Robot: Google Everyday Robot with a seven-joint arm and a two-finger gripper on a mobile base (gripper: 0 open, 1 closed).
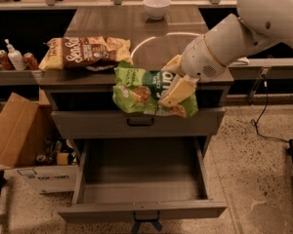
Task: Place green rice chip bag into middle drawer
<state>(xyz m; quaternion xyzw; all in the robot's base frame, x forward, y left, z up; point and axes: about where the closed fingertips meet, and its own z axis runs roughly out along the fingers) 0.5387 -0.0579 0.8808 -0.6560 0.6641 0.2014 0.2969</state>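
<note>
Cabinet top (136, 28) (dark, wood-look) carries a brown chip bag (85, 52) at upper left & a white bowl (156, 6) at top ctr. Mid-frame, the gripper (174, 79) clamps the green bag (136, 89) just off its front edge.
</note>
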